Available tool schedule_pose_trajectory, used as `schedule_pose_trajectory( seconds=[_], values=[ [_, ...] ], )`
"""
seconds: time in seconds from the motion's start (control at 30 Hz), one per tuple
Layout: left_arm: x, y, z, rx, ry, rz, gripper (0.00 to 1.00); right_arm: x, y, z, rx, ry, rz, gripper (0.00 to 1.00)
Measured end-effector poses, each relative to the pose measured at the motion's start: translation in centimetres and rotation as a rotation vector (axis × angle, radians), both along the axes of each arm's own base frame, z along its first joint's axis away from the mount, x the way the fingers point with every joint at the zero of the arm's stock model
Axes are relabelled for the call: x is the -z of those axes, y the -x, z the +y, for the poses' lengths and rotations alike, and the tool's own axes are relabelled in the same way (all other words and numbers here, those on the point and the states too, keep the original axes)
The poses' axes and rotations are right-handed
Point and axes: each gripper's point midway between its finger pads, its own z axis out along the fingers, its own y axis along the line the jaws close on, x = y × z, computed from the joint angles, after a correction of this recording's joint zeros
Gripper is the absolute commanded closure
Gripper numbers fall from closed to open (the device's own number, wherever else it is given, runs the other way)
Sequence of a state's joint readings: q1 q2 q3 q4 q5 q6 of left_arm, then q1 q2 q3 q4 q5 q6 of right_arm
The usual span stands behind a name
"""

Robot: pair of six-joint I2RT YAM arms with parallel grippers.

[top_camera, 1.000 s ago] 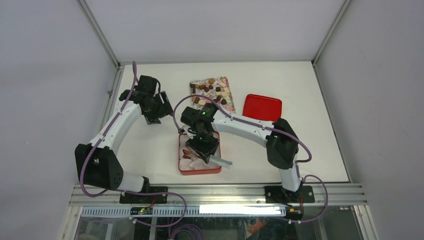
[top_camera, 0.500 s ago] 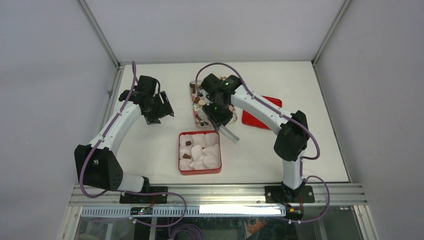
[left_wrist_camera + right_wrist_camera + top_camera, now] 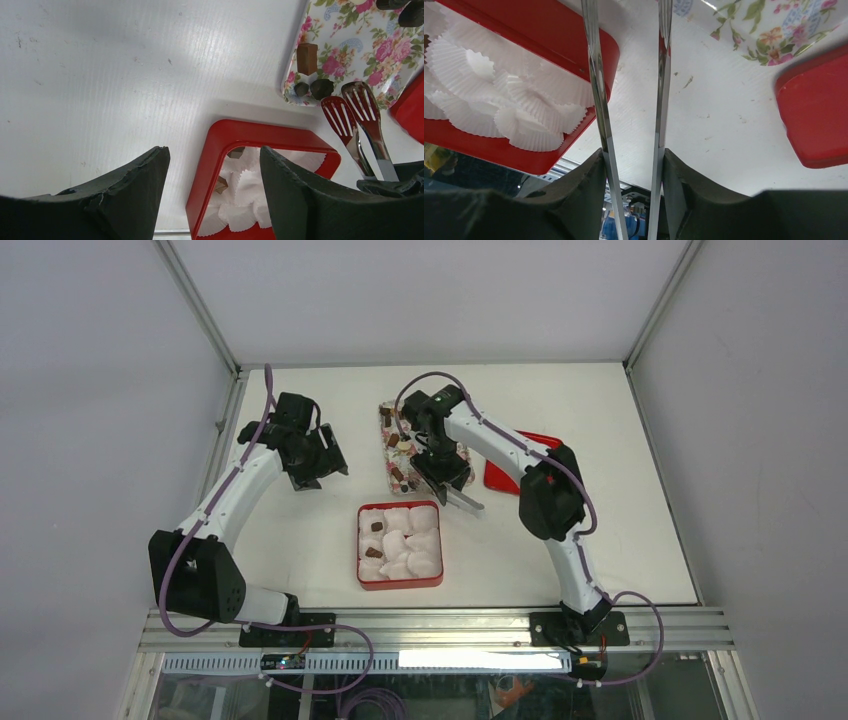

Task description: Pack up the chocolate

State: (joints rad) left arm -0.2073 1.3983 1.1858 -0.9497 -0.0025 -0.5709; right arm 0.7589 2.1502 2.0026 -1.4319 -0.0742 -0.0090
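Observation:
The chocolate [image 3: 396, 440] lies as several small brown and tan pieces on a floral tray [image 3: 388, 462]. Two brown pieces [image 3: 377, 527] sit in white paper cups in the red box [image 3: 400, 583]. My right gripper [image 3: 440, 468] is shut on metal tongs [image 3: 462, 500] over the tray's near end. In the left wrist view the tongs' red slotted tips [image 3: 350, 110] stand apart and empty beside two dark pieces [image 3: 321, 88]. My left gripper [image 3: 318, 465] is open and empty, left of the tray. The right wrist view shows the tong arms [image 3: 596, 85] between my fingers.
A red lid [image 3: 540, 448] lies right of the tray, partly under my right arm. The box's white paper cups [image 3: 499, 90] fill it. The box rim [image 3: 210, 165] lies to the right of my left gripper [image 3: 212, 150]. Cage walls ring the table.
My right gripper with the tongs rose from the red box and swung back to the floral tray, then settled at its near end. The left arm has not moved.

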Motion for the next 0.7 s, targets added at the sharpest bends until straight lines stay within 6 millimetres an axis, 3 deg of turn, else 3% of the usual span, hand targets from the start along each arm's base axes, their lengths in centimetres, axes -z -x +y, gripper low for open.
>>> schedule_pose_trajectory(
  seconds=[0.37,0.7],
  values=[
    [0.2,0.1,0.0,-0.001,-0.001,0.006,0.31,-0.3,-1.2,1.1,0.008,-0.039,0.005,0.54],
    [0.2,0.1,0.0,-0.006,0.002,0.008,0.31,1.3,-0.9,1.0,-0.004,-0.009,0.058,0.54]
  ],
)
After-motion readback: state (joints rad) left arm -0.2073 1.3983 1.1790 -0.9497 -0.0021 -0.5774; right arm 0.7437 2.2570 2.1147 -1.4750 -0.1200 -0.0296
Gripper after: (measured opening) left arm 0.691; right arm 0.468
